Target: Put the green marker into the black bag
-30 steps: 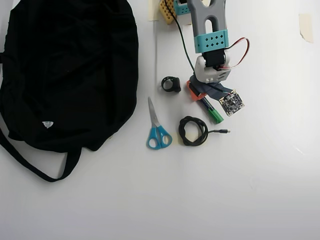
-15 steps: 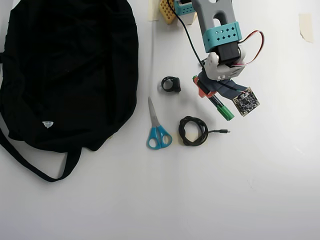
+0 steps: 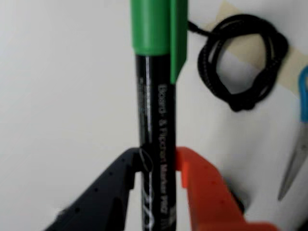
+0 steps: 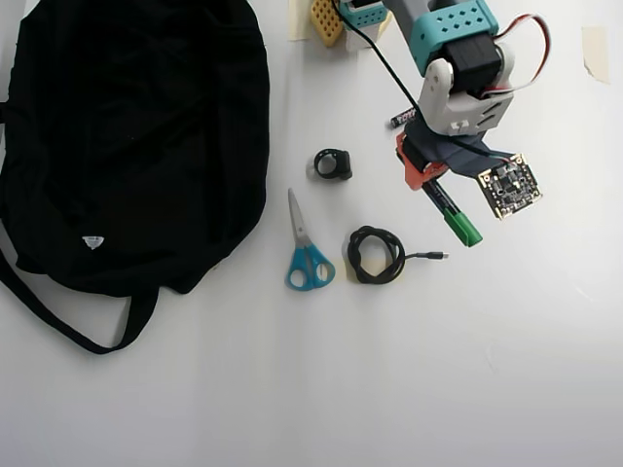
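While the slim black-barrelled green marker with white print and a bright green cap stood between the two fingers, the claw was clamped on its barrel, one dark finger on the left and one orange finger on the right in the wrist view. In the overhead view the green marker pointed cap-first away from the arm, lower right of the claw, with the cap just right of the coiled black cable. Whether it was already clear of the white surface could not be told from these views.

Judging from this, the grip was made and the carry was the step in hand. To do it well, the claw should stay closed firmly, since the hold sat low on the barrel and the long capped end could swing or slip. The marker would need lifting high enough to pass over the cable and the blue-handled scissors, which lay left of the cable, between the marker and the large soft black fabric bag. A small black ring-like object lay above the scissors, also on that path.

The black bag lay well apart, far left of the cable, its strap trailing below. It looked flat, and no clear opening showed; nothing could be seen inside it.
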`<state>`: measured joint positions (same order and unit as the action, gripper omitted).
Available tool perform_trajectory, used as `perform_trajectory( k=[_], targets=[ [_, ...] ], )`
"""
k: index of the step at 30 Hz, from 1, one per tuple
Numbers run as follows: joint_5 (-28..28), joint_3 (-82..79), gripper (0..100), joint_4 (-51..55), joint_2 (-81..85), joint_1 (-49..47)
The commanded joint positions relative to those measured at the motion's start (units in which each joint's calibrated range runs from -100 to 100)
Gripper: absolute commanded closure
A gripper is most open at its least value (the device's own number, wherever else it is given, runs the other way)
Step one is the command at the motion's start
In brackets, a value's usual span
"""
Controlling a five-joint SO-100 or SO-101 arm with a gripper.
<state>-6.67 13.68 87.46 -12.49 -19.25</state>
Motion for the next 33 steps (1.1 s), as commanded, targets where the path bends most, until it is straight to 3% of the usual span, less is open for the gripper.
perform_trajectory(
  k=[1, 9, 15, 24, 33],
  targets=[
    [4.04, 5.64, 98, 3.92, 1.46, 1.90],
    [6.09, 10.85, 98, 5.30, 3.78, 3.02],
    [8.76, 8.78, 98, 10.90, 9.42, 4.59],
    [9.08, 4.83, 98, 11.07, 15.15, 4.96],
    [16.16, -4.07, 98, 11.07, 25.03, 5.64]
  ],
)
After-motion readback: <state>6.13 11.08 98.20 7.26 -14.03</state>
